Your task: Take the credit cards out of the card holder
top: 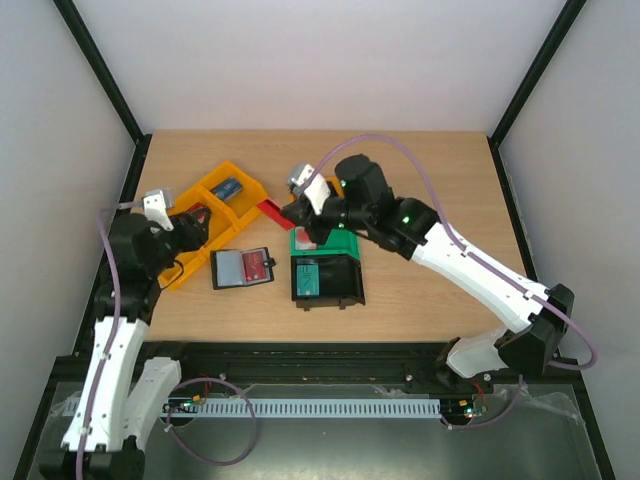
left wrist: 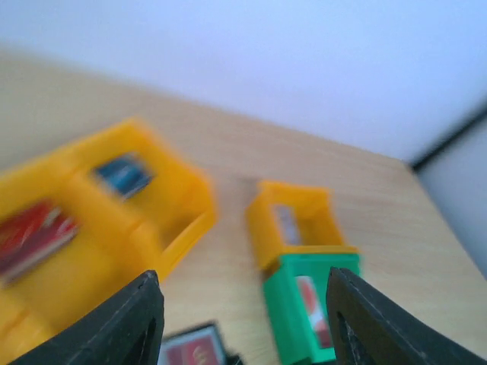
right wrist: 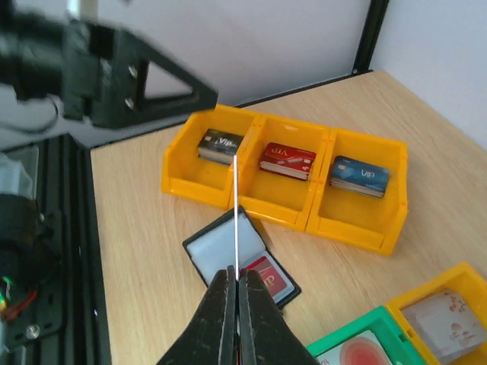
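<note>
Top external view, from the left: the left gripper (left wrist: 245,323) hangs at the left end of the yellow three-part bin (top: 232,172), its jaws apart and nothing between them (probably parked there, out of the other arm's way). Just right of it the card holder (top: 243,268) lies flat and open on the table. Its left half shows pale lining and another red card (top: 257,266) sits in its right half, so the task looks unfinished. Above and right of the holder, the right gripper (right wrist: 236,293) pinches a red credit card (top: 271,211) by one end, fingers clamped tight. The card is lifted clear, likely bound for a bin compartment. Further right stand a green bin (top: 325,243) and a black bin (top: 345,290).
</note>
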Tool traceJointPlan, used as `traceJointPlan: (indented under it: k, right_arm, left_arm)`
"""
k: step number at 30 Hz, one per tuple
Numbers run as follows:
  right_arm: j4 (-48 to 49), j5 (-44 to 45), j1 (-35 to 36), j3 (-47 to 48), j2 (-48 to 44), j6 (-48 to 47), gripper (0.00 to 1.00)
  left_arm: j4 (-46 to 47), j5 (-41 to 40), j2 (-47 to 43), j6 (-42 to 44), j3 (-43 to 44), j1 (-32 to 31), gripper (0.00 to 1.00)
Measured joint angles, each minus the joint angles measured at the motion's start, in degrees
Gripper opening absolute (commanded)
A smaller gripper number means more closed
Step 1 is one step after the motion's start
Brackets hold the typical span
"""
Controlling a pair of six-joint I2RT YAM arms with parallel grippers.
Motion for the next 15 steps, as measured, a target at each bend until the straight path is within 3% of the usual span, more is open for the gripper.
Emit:
traceJointPlan:
  k: [4,8,11,15]
  right_arm:
    - [0.15,5.79,6.36,-1.77,-1.51,-7.02,0.02]
    - [1.57,14.32,13.64,-4.07,-3.96,-15.23,0.02]
    - [4.24,19.12,18.10,-7.52,-6.69,-20.90,0.02]
    - [7.28,23.43,21.99,-9.75,-8.81,-27.15,0.02]
  left_arm:
    - [7.08,19.85,-7.28,19.87,0.44,-0.37,0.65]
    - [3.63,36.81,-11.69,41.94,5.20,-1.38,0.65]
    - [-1.01,42.32,-10.54,54.60,9.64,-1.64,0.63]
    - [-5.03,44.28,-9.16,64.41,10.56,-2.32,0.57]
